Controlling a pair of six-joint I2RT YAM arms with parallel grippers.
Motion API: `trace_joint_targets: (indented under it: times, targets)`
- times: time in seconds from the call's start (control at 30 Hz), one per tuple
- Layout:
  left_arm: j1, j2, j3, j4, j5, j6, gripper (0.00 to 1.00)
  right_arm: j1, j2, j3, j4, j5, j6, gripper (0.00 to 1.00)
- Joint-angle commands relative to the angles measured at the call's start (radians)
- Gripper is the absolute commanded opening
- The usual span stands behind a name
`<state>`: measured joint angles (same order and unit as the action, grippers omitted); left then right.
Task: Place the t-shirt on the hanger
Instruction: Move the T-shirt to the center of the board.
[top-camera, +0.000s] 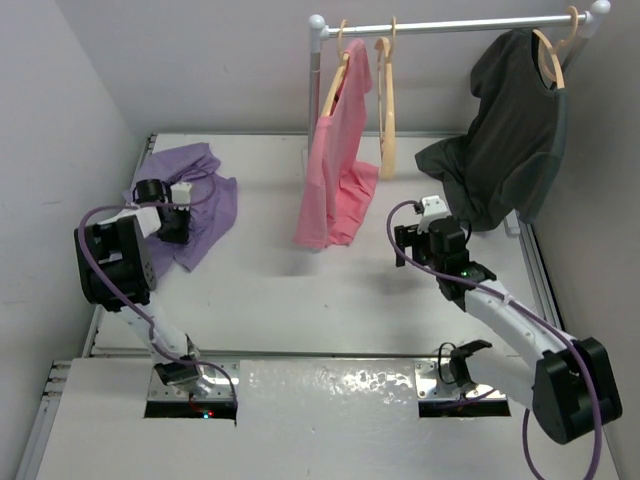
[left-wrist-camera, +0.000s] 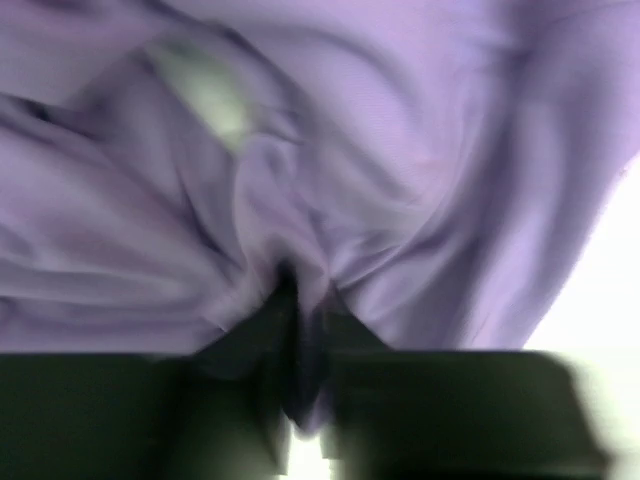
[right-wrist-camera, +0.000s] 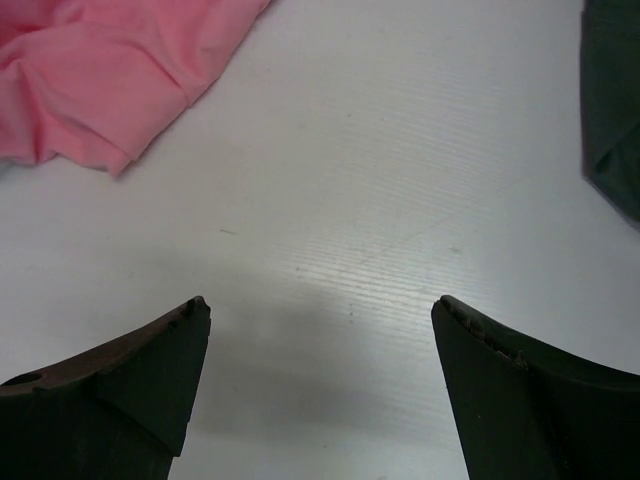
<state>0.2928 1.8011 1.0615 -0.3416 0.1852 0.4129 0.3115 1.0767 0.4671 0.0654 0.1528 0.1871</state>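
The bench (top-camera: 270, 290) holds the t-shirt (top-camera: 205, 185) crumpled at its far-left edge, with open room to its right. Your left claw (top-camera: 175, 228) is pinched on its cloth, and your right claw (right-wrist-camera: 320, 310) gapes wide, empty.

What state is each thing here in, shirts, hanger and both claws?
t-shirt: crumpled on the table, pinched by the left end effector.
hanger: empty, hooked on the rail.
pink shirt: hanging from the rail.
dark grey shirt: hanging from the rail.
left end effector: shut on the t-shirt.
right end effector: open, holding nothing.
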Motion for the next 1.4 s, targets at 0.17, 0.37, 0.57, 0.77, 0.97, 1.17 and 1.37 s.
trace_joint_targets:
  times: [0.17, 0.37, 0.57, 0.77, 0.97, 1.17, 1.37]
  targets:
    - [-0.122, -0.364, -0.161, -0.481, 0.367, 0.597, 0.00, 0.086, -0.156, -0.036, -0.179, 0.073, 0.089, 0.86]
    - [-0.542, -0.759, -0.215, -0.691, 0.529, 0.759, 0.89, 0.159, -0.210, 0.024, -0.340, -0.047, 0.057, 0.98]
    - [-0.623, -0.836, -0.167, -0.268, 0.409, 0.151, 1.00, 0.381, -0.198, 0.061, -0.385, -0.091, -0.047, 0.99]
    - [-0.127, -0.585, -0.181, -0.410, 0.375, 0.489, 0.78, 0.734, 0.050, 0.146, -0.259, 0.108, -0.172, 0.99]
    - [0.038, -0.339, -0.129, -0.297, 0.306, 0.405, 0.87, 0.825, 0.423, 0.304, 0.040, 0.032, -0.322, 0.98]
    - [-0.021, -0.261, -0.173, -0.153, 0.243, 0.336, 0.95, 0.815, 0.745, 0.470, 0.109, -0.064, -0.270, 0.92]
    - [-0.035, -0.189, -0.173, -0.152, 0.199, 0.270, 0.07, 0.717, 0.792, 0.444, 0.077, -0.139, -0.120, 0.16]
